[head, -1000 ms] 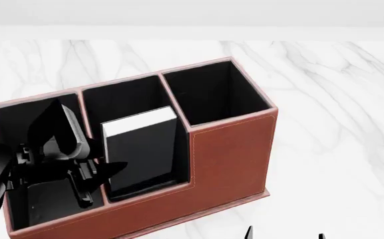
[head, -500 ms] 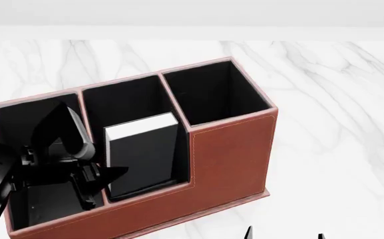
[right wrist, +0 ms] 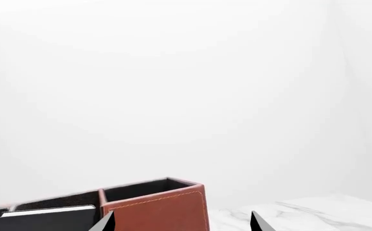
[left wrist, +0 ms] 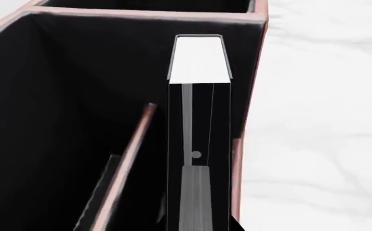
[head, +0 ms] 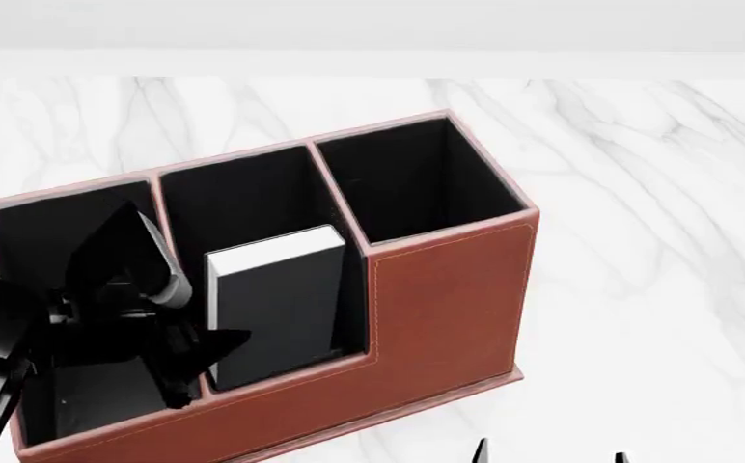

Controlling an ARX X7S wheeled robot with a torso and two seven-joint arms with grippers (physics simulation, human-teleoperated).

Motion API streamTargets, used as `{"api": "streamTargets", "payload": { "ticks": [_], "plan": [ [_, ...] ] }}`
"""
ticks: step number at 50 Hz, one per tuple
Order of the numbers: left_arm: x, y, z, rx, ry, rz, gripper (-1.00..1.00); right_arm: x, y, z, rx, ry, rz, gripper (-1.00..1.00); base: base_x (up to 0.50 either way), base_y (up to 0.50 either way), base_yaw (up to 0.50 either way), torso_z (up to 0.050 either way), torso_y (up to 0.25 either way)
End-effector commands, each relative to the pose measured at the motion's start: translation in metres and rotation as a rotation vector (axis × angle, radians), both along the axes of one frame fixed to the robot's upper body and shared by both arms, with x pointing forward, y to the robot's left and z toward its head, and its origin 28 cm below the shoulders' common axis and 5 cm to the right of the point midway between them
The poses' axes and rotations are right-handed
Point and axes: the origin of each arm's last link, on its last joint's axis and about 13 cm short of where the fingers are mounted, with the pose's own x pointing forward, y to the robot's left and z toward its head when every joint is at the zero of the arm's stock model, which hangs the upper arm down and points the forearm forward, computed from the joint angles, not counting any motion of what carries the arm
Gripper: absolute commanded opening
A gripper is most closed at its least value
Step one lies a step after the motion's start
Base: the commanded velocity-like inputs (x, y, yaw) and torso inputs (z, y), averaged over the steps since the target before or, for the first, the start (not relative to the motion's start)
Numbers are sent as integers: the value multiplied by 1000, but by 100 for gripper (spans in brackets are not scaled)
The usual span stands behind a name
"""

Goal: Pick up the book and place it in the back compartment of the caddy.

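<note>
Head view: the book [head: 279, 304] stands upright in the middle compartment of the caddy [head: 444, 299] on the marble table [head: 656, 193]. Left hand [head: 186, 362] grips it by the edge, between its fingers. Right hand [right wrist: 180, 222] shows two separated fingertips, empty.
</note>
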Motion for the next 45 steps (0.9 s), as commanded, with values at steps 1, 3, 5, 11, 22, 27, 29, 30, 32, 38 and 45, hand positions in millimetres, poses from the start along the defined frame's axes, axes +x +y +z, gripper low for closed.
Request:
{"api": "streamTargets", "payload": {
  "ticks": [1,3,5,11,22,27,29,30,32,38,45],
  "plan": [
    [1,-1,3,-94,4,52,-100,0,0,0,1,0,-1,100,0,0,0,0,0],
    [0,-2,2,-90,4,78,-100,0,0,0,1,0,0,100,0,0,0,0,0],
    [0,-3,1,-100,16,92,100,0,0,-1,0,1,0,100,0,0,0,0,0],
    [2,-4,6,-107,-1,81,100,0,-1,0,2,1,-1,100,0,0,0,0,0],
    [9,-8,24,-130,-82,56,100,1,0,-1,2,6,-2,100,0,0,0,0,0],
    [15,-12,41,-102,-139,45,100,2,0,-1,-2,8,-3,100,0,0,0,0,0],
    [17,-13,48,-102,-167,29,100,2,0,-1,-4,7,-5,100,0,0,0,0,0],
    [17,-13,50,-92,-178,20,100,2,0,-1,-4,9,-7,100,0,0,0,0,0],
    [9,-6,34,-102,-97,32,100,3,0,-1,-4,10,-7,100,0,0,0,0,0],
    [-43,-13,64,-101,-181,28,100,5,-1,0,-5,1,-14,100,0,0,0,0,0],
    [-91,-20,73,-84,-241,11,100,10,-4,13,-5,-24,-38,100,0,0,0,0,0]
  ]
}}
